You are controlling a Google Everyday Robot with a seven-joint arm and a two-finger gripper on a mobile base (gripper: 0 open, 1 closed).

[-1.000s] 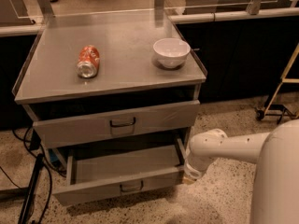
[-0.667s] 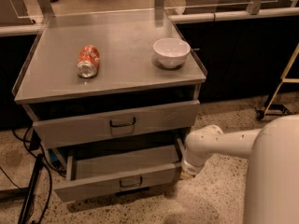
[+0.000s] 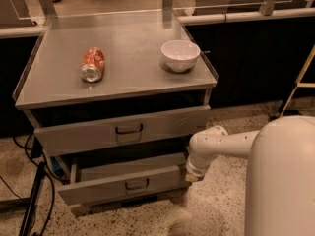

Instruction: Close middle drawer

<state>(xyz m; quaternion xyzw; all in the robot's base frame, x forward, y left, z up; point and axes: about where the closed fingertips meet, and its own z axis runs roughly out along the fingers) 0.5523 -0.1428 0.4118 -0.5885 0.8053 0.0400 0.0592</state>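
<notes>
While pulled partway out toward the near side, middle drawer [image 3: 106, 191] low in grey cabinet, long shallow tray bared behind slim flat front. Small dark handle [image 3: 137, 185] at middle of that front. Sits just below top drawer [image 3: 83, 137], taller-fronted, set farther back than the slim front.

At right end of the slim front, tool [image 3: 193, 177], either touching it or just beside it; cannot tell which. Cannot tell either whether spread or pressed together. Hangs from white arm [image 3: 219, 142], bent downward and reaching in from the right out of bulky white body [image 3: 283, 181] at near right.

On desk [image 3: 133, 82] above: orange can [image 3: 92, 64] lying on its side at left, white bowl [image 3: 180, 55] upright at right, well apart. Black cables [image 3: 35, 200] trailing over speckled floor [image 3: 216, 218] at near left of cabinet.
</notes>
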